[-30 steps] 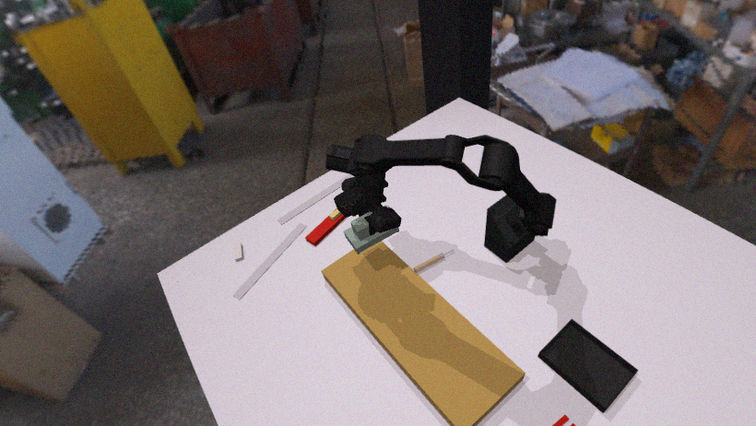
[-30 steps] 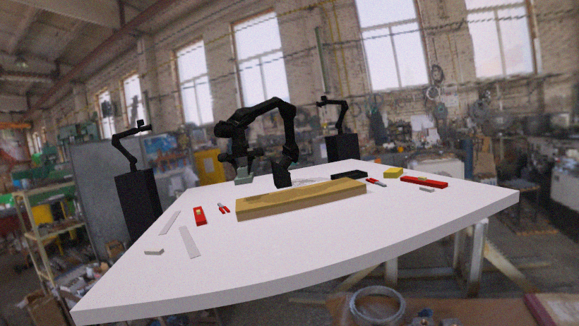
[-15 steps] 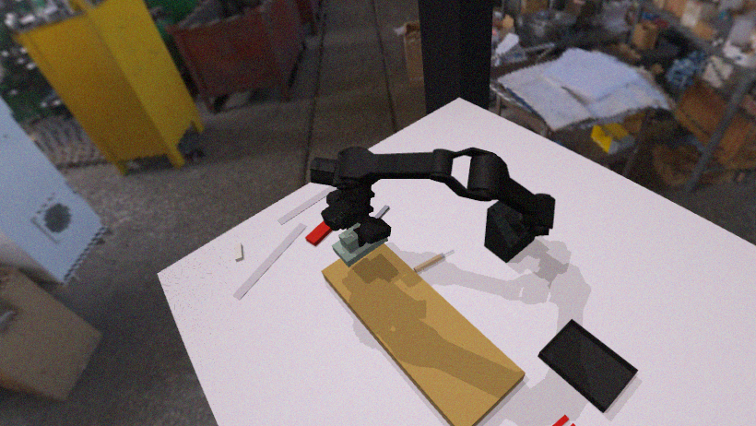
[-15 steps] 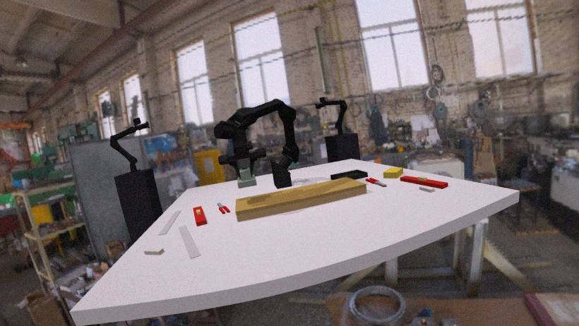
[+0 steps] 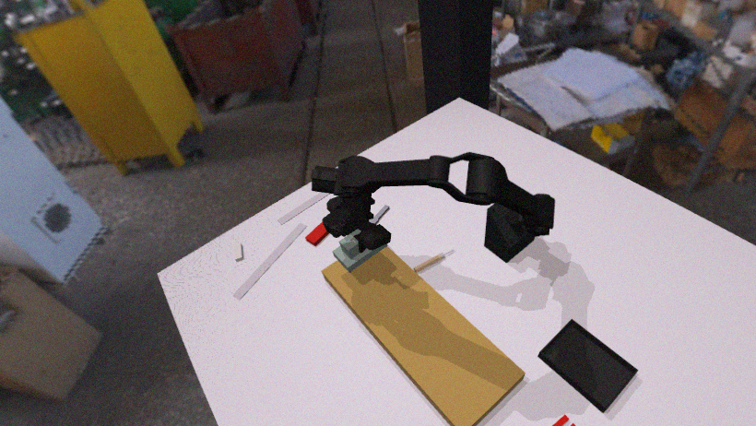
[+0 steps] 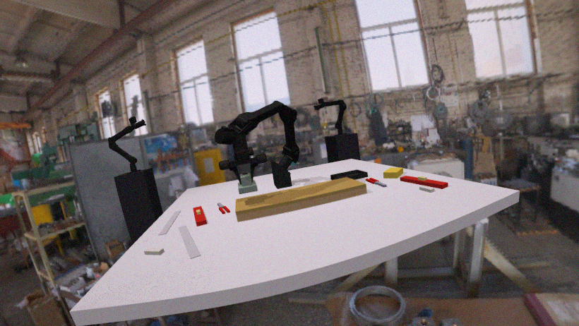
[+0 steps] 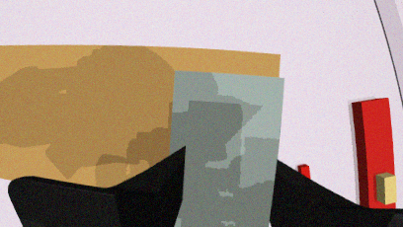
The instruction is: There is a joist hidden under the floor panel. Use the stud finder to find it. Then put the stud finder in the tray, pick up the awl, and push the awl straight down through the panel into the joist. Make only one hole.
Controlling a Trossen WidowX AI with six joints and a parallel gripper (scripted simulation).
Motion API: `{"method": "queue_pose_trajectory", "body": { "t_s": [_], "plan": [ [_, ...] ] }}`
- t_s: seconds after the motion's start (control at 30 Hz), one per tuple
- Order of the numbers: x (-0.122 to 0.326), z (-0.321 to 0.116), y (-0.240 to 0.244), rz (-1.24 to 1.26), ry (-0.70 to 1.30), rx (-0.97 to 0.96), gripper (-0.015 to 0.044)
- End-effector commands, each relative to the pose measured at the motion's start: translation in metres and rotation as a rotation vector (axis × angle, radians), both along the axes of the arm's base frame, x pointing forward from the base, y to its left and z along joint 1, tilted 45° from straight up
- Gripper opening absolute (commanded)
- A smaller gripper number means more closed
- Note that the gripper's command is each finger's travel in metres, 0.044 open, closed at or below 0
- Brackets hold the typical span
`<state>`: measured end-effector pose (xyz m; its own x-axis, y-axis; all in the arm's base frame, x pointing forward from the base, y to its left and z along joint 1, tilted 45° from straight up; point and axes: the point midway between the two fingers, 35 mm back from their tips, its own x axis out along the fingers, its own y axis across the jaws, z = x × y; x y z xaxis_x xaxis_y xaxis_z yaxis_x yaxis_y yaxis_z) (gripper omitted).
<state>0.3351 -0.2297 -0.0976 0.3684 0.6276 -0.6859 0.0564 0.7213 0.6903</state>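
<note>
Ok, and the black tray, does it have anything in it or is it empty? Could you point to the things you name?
Empty: in the top view, the tray [image 5: 620, 392] [image 6: 349, 176] shows only its bare dark floor inside the raised rim.

My stud finder sits in my tool, at one end of the panel. On my table, the awl lies beside the panel's long side, and the tray near its other end.

You're seeing the floor panel showing a matt, wood-like tan. Beside it, the awl's handle is looking wooden; beyond the panel's end, the level is showing smooth, plastic-like red.
</note>
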Motion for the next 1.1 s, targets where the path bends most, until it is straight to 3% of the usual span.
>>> {"method": "queue_pose_trajectory", "body": {
  "t_s": [0.0,1.07],
  "plan": [
    [0.001,-0.005,0.004,-0.009,-0.004,0.003,0.0000],
    [0.006,-0.037,0.036,-0.008,-0.005,0.005,0.0000]
  ]
}}
